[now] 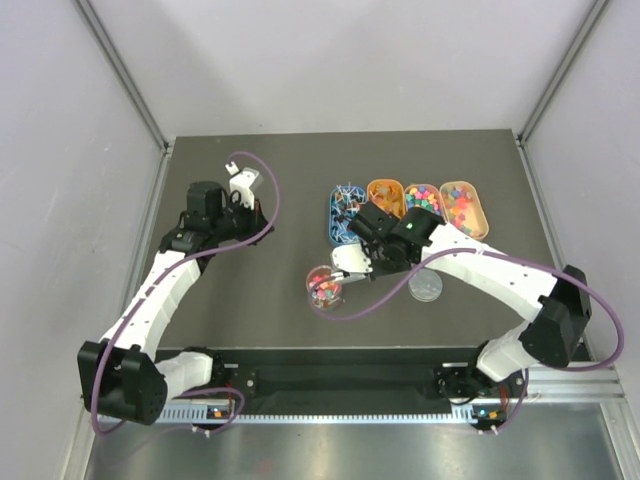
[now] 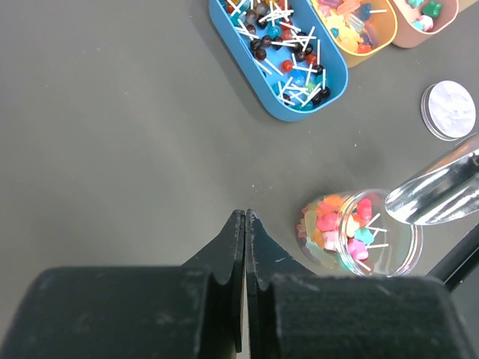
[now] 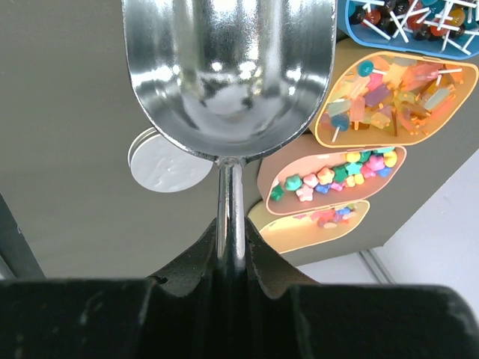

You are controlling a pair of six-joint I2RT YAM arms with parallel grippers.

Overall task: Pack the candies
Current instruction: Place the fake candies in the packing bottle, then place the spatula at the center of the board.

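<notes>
Top view: candies fill four trays at the table's far right. More lie in a jar beside the right gripper.
Left wrist: the left gripper is closed and empty, near the jar.
Right wrist: the right gripper clamps the handle of an empty scoop.

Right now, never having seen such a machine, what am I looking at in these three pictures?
Two robot arms stand at a dark table. One picture looks down from above; the other two come from a camera on each wrist. Some oval trays hold candies; a clear jar is partly filled with them, a round white lid lying apart. The right gripper clamps the handle of an empty metal scoop by the jar. The left gripper is shut, holding nothing.
</notes>
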